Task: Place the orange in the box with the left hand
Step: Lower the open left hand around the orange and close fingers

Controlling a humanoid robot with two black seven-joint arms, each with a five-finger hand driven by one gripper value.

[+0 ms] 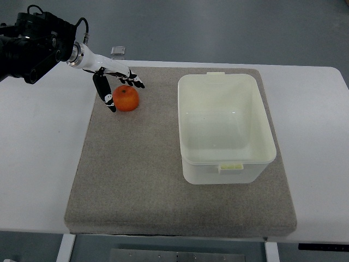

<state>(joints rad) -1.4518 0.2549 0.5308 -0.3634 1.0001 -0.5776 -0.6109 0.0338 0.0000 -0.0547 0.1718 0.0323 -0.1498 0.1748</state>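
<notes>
An orange lies on the grey mat near its back left corner. My left hand reaches in from the upper left, its fingers spread around the orange: the thumb is at the orange's left side and the other fingers lie over its back edge. The fingers are not closed on it. The white box stands open and empty on the right half of the mat, well to the right of the orange.
The mat lies on a white table. A small clear object sits at the table's back edge behind the hand. The left arm's dark forearm fills the upper left corner.
</notes>
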